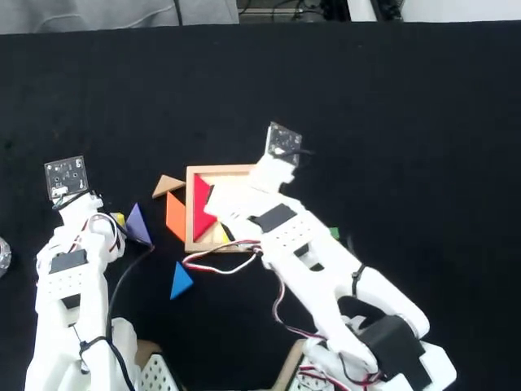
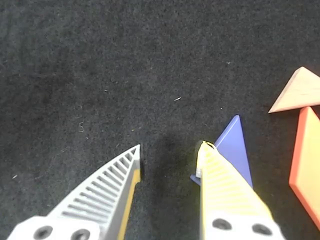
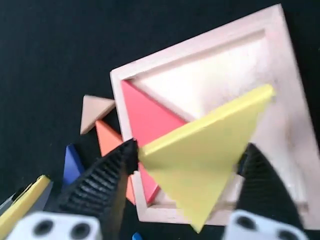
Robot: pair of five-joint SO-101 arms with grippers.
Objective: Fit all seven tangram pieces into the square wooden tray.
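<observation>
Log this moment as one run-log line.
right gripper: opening around yellow triangle, above tray | left gripper: open, beside purple triangle | red triangle: in tray

The left arm [image 1: 69, 277] stands folded at its own side of the tabletop [image 1: 407, 122]. The left end effector [image 2: 170, 150] points down close to the surface, its two fingers spread apart. The right arm [image 1: 326, 277] stretches forward and across toward the left arm, and the right end effector [image 3: 190, 150] is opening around a tilted yellow triangle [image 3: 210, 135].

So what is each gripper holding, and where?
Right gripper: opening around the yellow triangle, over the tray. Left gripper: open, holding nothing.
</observation>
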